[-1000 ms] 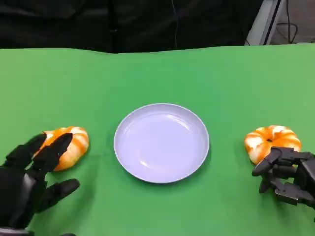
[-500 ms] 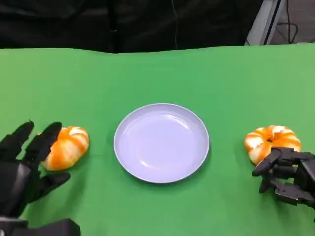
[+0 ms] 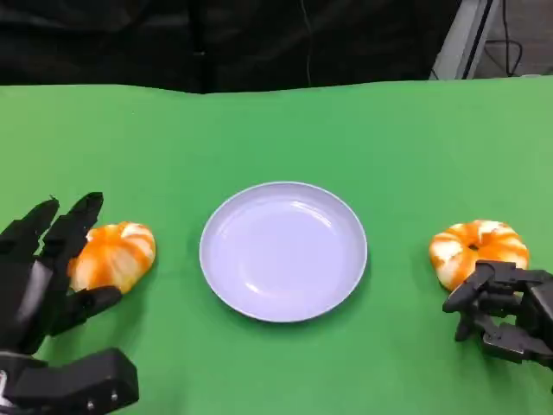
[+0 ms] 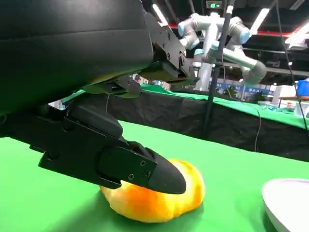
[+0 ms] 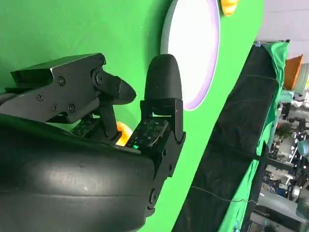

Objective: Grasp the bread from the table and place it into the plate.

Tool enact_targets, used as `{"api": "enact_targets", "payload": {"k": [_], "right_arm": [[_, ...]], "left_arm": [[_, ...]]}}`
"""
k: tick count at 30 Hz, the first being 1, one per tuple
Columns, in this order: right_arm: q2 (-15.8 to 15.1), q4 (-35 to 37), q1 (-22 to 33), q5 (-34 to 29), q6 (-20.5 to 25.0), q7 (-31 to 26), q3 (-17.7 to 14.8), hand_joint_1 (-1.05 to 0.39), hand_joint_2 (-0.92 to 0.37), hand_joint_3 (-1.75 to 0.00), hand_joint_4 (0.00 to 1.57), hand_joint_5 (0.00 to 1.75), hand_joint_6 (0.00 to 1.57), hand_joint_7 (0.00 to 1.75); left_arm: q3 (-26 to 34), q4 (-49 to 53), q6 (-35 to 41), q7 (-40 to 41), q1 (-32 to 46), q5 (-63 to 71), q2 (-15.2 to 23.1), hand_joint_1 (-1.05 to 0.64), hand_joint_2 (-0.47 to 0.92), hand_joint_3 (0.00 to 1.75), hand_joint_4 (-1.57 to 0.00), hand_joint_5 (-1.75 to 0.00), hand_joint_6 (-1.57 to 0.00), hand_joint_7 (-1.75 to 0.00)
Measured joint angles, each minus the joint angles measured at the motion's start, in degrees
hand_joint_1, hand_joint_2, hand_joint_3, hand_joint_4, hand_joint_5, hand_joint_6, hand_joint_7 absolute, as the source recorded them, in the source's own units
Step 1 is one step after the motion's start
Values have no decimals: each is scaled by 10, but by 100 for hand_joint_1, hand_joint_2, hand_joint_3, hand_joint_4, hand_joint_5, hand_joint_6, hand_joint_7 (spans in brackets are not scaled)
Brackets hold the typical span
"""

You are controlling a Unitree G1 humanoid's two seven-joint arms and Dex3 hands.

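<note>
While the right hand (image 3: 505, 316) has kept its place near the counter's right front corner, fingers curled in on nothing just in front of the right-hand bread roll (image 3: 478, 249), the left hand (image 3: 43, 285) has moved sideways and opened a little over the last second: a second ago its fingers lay across the left bread roll (image 3: 114, 257), and now they are spread, cupped around the roll's outer side towards the counter's left edge. In the left wrist view one finger (image 4: 145, 169) reaches over the top of the roll (image 4: 159, 200) and seems to touch it or nearly so, but nothing is closed on it yet, so this hand is released and holds nothing. My reading is that the hand is being set for the grasp; the pickup itself is not yet done, and the plate (image 3: 283, 251) in the middle of the green counter (image 3: 276, 130) has nothing in it. Both rolls rest on the cloth, one near each side edge, well apart from the plate between them. Each is a plump, rounded bun, glossy orange with pale cream stripes, ridged rather like a small pumpkin; the left one looks soft and smooth-skinned, and may slip or dent under a hard squeeze.
</note>
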Motion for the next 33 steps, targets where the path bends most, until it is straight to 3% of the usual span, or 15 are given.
{"api": "enact_targets", "payload": {"k": [18, 33], "right_arm": [[0, 0, 0, -1, 0, -5, 0, 9, -78, -72, 89, 138, 93, 98], [0, 0, 0, -1, 0, -5, 0, 9, -79, -71, 89, 138, 94, 98]], "left_arm": [[-22, 87, -18, -64, -50, -39, -18, -75, 92, 4, -36, -1, -32, -1], [-33, 90, -21, -69, -52, -53, -23, -75, 92, 3, -37, 0, -32, 0]]}}
